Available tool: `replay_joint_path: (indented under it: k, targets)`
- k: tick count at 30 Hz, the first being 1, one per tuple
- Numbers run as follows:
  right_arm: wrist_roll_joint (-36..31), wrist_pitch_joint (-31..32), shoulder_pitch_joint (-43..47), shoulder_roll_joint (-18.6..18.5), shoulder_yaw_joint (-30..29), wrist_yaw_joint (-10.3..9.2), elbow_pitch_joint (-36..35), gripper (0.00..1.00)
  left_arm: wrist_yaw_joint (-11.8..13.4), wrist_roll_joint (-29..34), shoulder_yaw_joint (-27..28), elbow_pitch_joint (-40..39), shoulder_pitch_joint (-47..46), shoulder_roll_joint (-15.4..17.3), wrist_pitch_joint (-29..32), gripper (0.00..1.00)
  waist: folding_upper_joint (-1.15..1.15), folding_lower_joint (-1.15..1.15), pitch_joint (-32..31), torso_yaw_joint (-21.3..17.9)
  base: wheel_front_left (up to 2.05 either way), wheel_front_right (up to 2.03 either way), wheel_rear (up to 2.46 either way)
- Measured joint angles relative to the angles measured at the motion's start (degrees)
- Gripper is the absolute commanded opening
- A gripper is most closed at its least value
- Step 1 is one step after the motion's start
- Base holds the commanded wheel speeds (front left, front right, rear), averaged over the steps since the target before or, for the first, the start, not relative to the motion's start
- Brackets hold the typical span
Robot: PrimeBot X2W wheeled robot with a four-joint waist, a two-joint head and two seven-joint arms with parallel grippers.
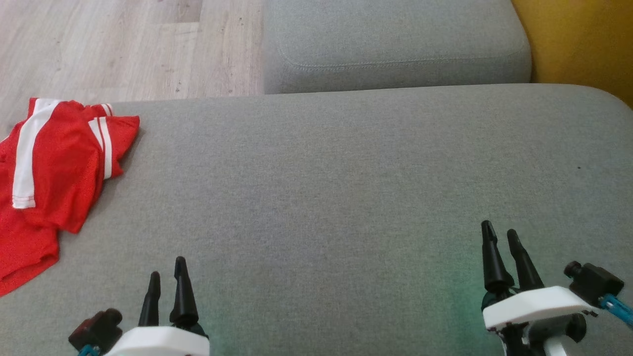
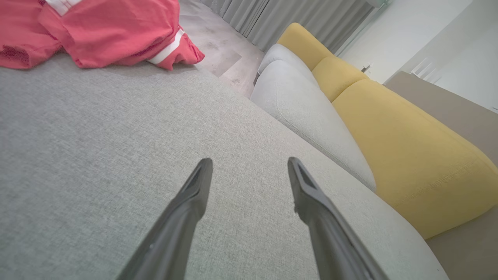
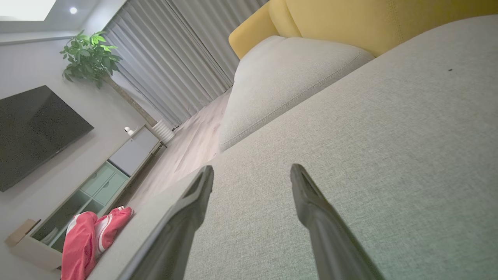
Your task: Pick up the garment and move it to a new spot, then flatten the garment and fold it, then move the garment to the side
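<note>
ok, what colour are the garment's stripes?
White stripes on the crumpled red fabric garment; head view shows it best.

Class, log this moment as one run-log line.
garment: crumpled at left edge of couch | left gripper: open, empty | right gripper: open, empty | stage: pick-up not begun

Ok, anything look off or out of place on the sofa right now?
The red garment lies crumpled at the grey seat cushion's left edge, with part of it hanging over the side. Nothing else stands out.
</note>
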Motion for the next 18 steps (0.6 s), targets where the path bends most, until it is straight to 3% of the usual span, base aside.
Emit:
replay_joint_path:
  k: [18]
  targets:
    - [-13.9, -2.3, 1.2, 0.0, 2.3, 0.00, 0.0, 1.00, 1.2, 10.4, -2.3, 1.0, 1.3, 0.4, -2.4, 1.00, 0.00, 0.00, 0.0, 0.6, 0.00, 0.00, 0.00]
